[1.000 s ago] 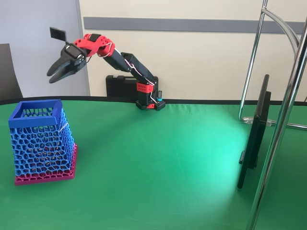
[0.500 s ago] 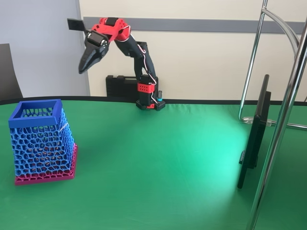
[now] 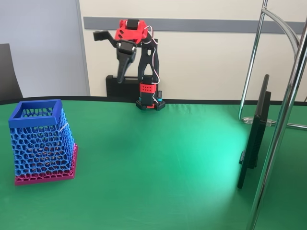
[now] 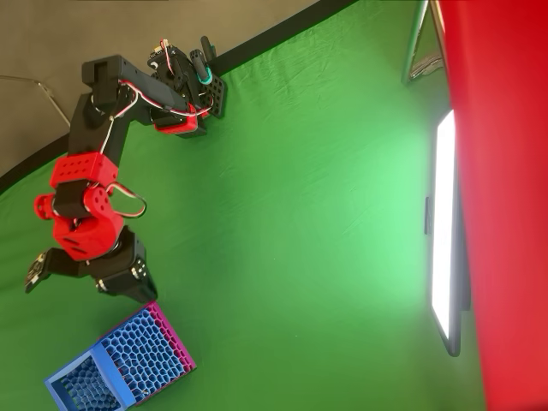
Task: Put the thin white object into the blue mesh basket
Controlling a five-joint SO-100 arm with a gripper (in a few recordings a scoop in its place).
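Fixed view faces the arm across the table; overhead looks straight down.

Lab: green-cloth table, metal stand

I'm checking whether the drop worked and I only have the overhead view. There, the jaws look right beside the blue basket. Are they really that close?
Observer: No. In the fixed view the gripper hangs high above the table near the arm's base, well to the right of the basket.
Operator: Is it holding anything?
Observer: The jaws point down at a slant and look closed, with nothing between them.
Operator: Is there anything in the basket?
Observer: What looks like a thin white stick slants along the basket's right wall just under the rim. It seems to be inside the mesh.
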